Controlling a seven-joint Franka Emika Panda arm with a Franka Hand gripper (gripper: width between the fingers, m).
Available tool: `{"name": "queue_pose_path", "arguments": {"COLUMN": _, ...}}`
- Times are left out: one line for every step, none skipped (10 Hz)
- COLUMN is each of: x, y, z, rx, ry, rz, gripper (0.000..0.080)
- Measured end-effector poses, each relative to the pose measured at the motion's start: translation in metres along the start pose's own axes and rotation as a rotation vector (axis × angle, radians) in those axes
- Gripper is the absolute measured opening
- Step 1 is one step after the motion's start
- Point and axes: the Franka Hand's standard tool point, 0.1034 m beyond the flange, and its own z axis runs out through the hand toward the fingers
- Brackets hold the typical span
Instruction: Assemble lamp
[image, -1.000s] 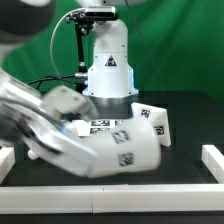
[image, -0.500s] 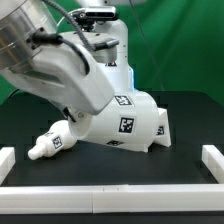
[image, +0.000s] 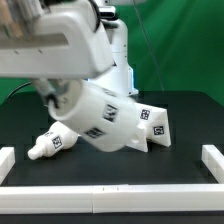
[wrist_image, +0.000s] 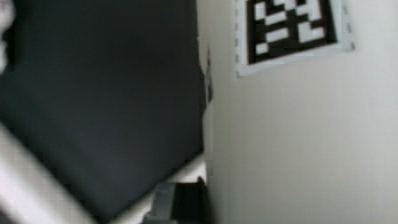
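The white cone shade (image: 105, 122) hangs tilted over the black table, tags on its side, held by its rim at the exterior view's left. My gripper (image: 66, 102) is shut on the shade's wall and mostly hidden by the arm. The round-headed bulb (image: 52, 144) lies on the table below the shade, at the left. The blocky base (image: 156, 127) stands just right of the shade; whether they touch I cannot tell. In the wrist view the shade's wall (wrist_image: 302, 120) with one tag fills the right half of the picture, beside the dark table.
White brackets stand at the table's left (image: 5, 160) and right (image: 212, 157) edges, and a white strip (image: 110, 190) runs along the front. The robot's pedestal (image: 120, 60) rises behind the parts. The marker board is hidden.
The arm has swung up from low on the table. The shade has risen with it and shifted to the exterior view's left, uncovering the bulb and the base.
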Motion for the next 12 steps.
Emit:
{"name": "queue_pose_path", "arguments": {"x": -0.001, "y": 0.002, "z": 0.002, "rx": -0.03, "ry": 0.13, "rz": -0.078, "gripper": 0.0047}}
{"name": "queue_pose_path", "arguments": {"x": -0.011, "y": -0.001, "z": 0.012, "rx": -0.027, "ry": 0.247, "rz": -0.118, "gripper": 0.0047}}
{"name": "queue_pose_path", "arguments": {"x": -0.015, "y": -0.001, "z": 0.022, "rx": 0.006, "ry": 0.347, "rz": -0.1, "gripper": 0.0047}}
{"name": "queue_pose_path", "arguments": {"x": -0.017, "y": -0.001, "z": 0.025, "rx": 0.008, "ry": 0.359, "rz": -0.101, "gripper": 0.0047}}
{"name": "queue_pose_path", "arguments": {"x": -0.01, "y": -0.007, "z": 0.019, "rx": 0.027, "ry": 0.453, "rz": -0.111, "gripper": 0.0047}}
{"name": "queue_pose_path", "arguments": {"x": -0.013, "y": -0.009, "z": 0.023, "rx": 0.042, "ry": 0.536, "rz": -0.119, "gripper": 0.0047}}
{"name": "queue_pose_path", "arguments": {"x": -0.018, "y": -0.007, "z": 0.026, "rx": 0.031, "ry": 0.577, "rz": -0.164, "gripper": 0.0047}}
{"name": "queue_pose_path", "arguments": {"x": -0.02, "y": 0.004, "z": 0.021, "rx": 0.004, "ry": 0.605, "rz": -0.213, "gripper": 0.0047}}
{"name": "queue_pose_path", "arguments": {"x": -0.017, "y": 0.018, "z": 0.01, "rx": -0.025, "ry": 0.676, "rz": -0.261, "gripper": 0.0047}}
{"name": "queue_pose_path", "arguments": {"x": -0.015, "y": 0.031, "z": 0.004, "rx": -0.073, "ry": 0.705, "rz": -0.346, "gripper": 0.0047}}
{"name": "queue_pose_path", "arguments": {"x": -0.013, "y": 0.037, "z": 0.005, "rx": -0.101, "ry": 0.721, "rz": -0.392, "gripper": 0.0047}}
{"name": "queue_pose_path", "arguments": {"x": -0.012, "y": 0.044, "z": 0.012, "rx": -0.105, "ry": 0.712, "rz": -0.383, "gripper": 0.0047}}
